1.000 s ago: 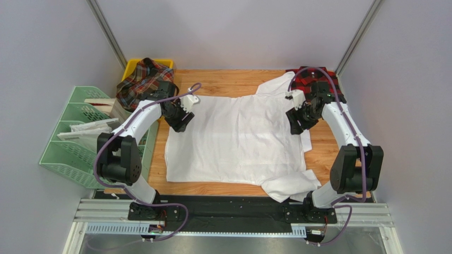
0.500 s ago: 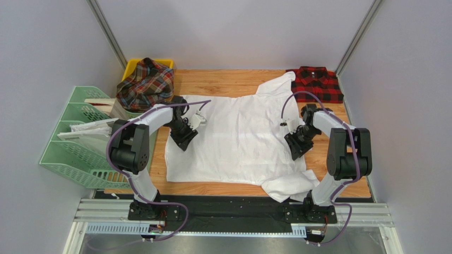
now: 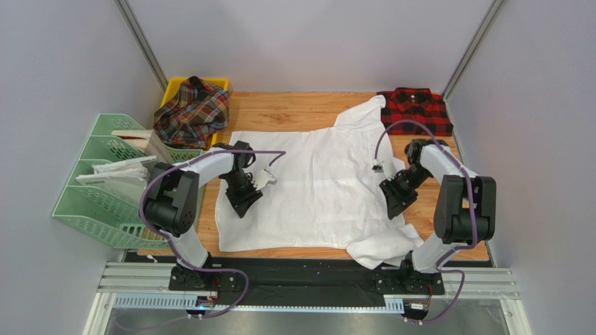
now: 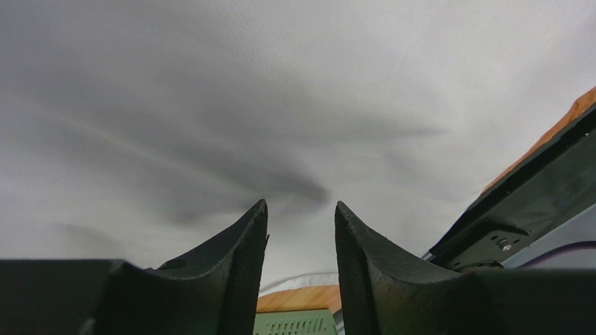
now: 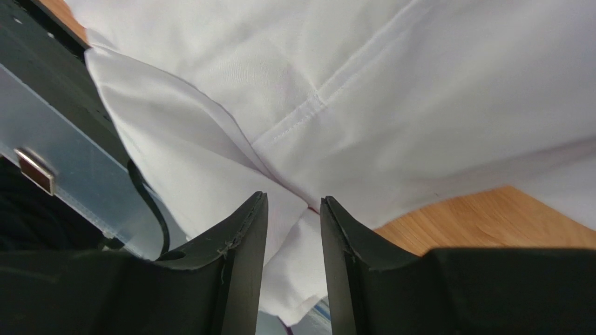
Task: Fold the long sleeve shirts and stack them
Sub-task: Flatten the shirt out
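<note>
A large white shirt (image 3: 315, 185) lies spread flat across the middle of a wooden desk (image 3: 294, 108), collar toward the right side, one sleeve bunched at the near right edge. The left gripper (image 4: 299, 204) sits low on the shirt's left edge, its fingers part open on the cloth. The right gripper (image 5: 294, 197) is part open over the shirt's right edge. A red-and-black checked shirt (image 3: 418, 110) lies at the far right corner. A tartan shirt (image 3: 192, 108) is heaped on a yellow bin (image 3: 218, 83) at far left.
</note>
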Tool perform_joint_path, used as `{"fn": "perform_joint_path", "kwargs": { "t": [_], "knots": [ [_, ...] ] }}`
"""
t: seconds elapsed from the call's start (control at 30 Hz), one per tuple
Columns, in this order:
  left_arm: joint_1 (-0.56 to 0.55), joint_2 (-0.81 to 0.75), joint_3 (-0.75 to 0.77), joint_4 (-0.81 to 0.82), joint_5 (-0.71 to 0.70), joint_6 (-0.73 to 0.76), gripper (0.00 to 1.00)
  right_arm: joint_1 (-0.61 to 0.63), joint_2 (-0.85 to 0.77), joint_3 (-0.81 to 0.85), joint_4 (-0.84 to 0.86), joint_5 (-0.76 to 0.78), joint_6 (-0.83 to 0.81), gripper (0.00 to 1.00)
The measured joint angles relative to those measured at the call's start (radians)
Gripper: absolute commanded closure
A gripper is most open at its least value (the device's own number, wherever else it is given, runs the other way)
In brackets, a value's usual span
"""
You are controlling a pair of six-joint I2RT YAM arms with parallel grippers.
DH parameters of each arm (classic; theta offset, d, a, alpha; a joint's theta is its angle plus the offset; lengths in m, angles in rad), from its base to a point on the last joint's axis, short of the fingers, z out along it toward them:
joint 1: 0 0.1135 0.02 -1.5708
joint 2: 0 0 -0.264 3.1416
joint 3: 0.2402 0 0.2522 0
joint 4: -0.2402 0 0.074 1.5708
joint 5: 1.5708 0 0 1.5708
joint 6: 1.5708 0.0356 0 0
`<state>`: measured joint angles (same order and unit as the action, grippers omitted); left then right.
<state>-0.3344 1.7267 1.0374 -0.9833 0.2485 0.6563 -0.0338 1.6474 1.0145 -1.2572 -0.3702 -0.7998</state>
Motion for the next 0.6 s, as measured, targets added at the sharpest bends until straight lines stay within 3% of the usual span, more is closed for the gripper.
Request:
{"fn": "perform_joint_path", "kwargs": {
  "t": [0.1,0.3,0.6],
  "knots": [
    [0.000,-0.009,0.039,-0.023,0.008,0.003,0.49,-0.072,-0.002,0.149,-0.034,-0.068,0.002,0.61],
    [0.000,-0.018,0.227,-0.031,0.041,0.002,0.42,-0.209,0.054,0.443,0.097,-0.066,0.084,0.61],
    [-0.028,-0.013,0.349,-0.027,0.171,-0.003,0.39,-0.200,0.334,0.541,0.228,0.047,0.175,0.53]
  ]
}}
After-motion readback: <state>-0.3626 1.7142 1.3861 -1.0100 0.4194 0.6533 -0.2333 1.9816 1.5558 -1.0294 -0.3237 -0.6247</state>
